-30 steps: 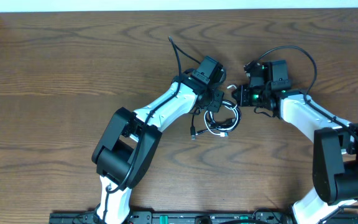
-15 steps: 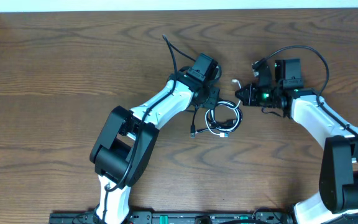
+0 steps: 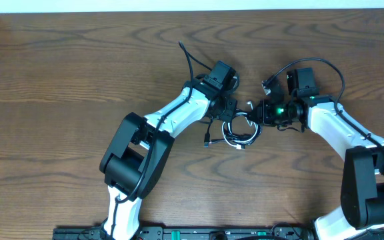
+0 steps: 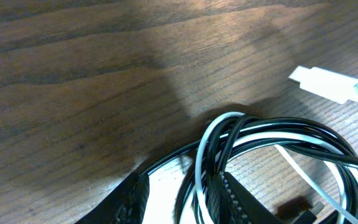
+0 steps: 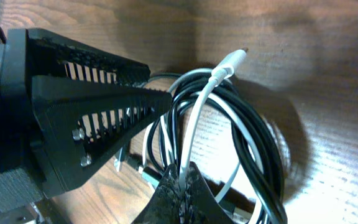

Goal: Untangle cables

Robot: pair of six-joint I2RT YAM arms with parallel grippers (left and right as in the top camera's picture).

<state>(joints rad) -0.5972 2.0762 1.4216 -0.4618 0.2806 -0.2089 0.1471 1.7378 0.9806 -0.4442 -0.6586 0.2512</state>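
Note:
The cables lie as one tangled coil on the wooden table, black cable and white cable looped through each other. My left gripper stands at the coil's upper left edge. In the left wrist view it is open, with black and white strands running between the fingers close to the right one. My right gripper is at the coil's upper right. In the right wrist view it is shut on the white cable, whose plug points away.
The black cable's plug lies just left of the coil. In the left wrist view the white plug is held above the wood at the right. The two grippers are close together over the coil. Table edge runs along the top.
The right gripper shifted a little to the right, then came back to the coil with the white cable. The left gripper's jaws have parted; the left arm barely shifted.

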